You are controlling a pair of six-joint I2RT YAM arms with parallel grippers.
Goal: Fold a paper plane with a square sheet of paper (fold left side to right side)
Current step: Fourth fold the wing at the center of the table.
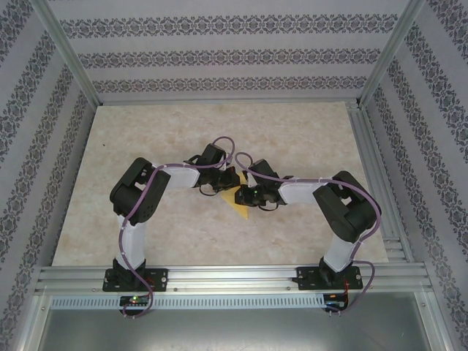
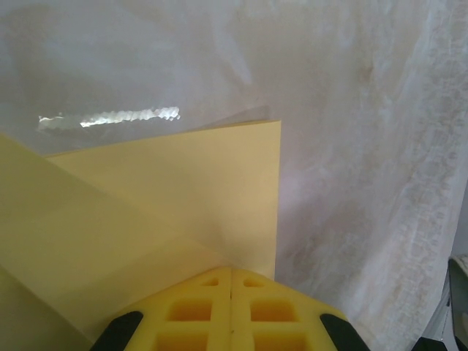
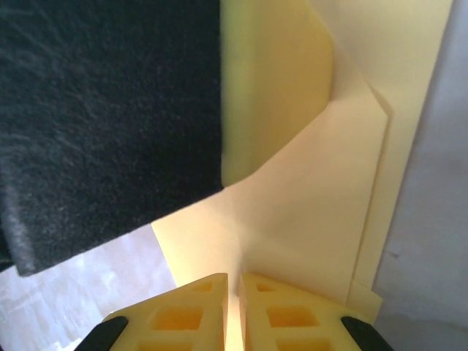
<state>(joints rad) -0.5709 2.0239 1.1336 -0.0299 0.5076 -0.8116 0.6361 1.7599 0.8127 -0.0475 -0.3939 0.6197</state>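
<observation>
Okay, both arms are meeting over the sheet of paper [image 1: 240, 208], which lies mid-surface, partly folded, with one yellow corner poking out toward the arm bases. From the left wrist, my left tool [image 2: 231, 274] has its jaws pressed fully together right at the sheet's near edge. I can't tell whether a layer is caught between them or the tips are just pressing down. The sheet spreads ahead and to the left of that tool, and its straight right-hand edge runs directly away from it. The right tool [image 3: 234, 281] is all but closed, with only a sliver of gap. The sheet's creases run straight into that gap, but I judge it has no paper pinched. A dark bulk, likely the other arm, hangs just left of that gap. For a left-over-right fold, I'd say the left tool is the nearer one to carry the sheet's left side across to that straight edge. The surface [image 1: 146, 219] shows bare marble all round the sheet.
</observation>
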